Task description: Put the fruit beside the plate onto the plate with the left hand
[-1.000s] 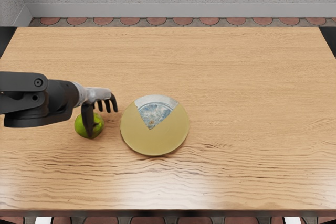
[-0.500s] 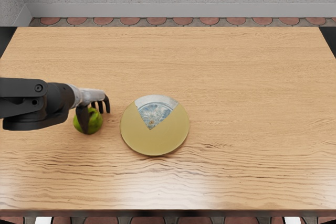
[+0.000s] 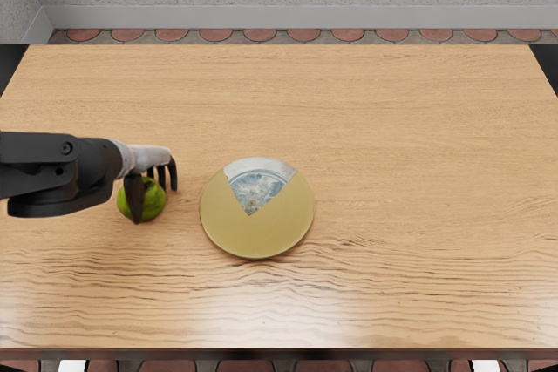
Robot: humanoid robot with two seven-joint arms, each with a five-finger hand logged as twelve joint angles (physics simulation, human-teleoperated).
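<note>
A green apple point(image 3: 150, 201) is on the wooden table point(image 3: 392, 128), a short way left of the round yellow plate point(image 3: 266, 237), which has a pale glassy wedge at its far side. My left hand point(image 3: 148, 186) comes in from the left edge and is curled over the apple. Its dark thumb crosses the fruit's front and its fingers point(image 3: 166, 174) hang behind the top. The hand hides part of the apple. Whether the fruit still touches the table I cannot tell. The plate has nothing on it. The right arm is out of view.
The left forearm point(image 3: 52, 173) lies low over the table's left edge. A grey wall and a strip of red tiles run behind the table's far edge.
The left hand has drawn back to the left and slightly away from the plate. The apple has shifted with it, a little left and farther from the front edge.
</note>
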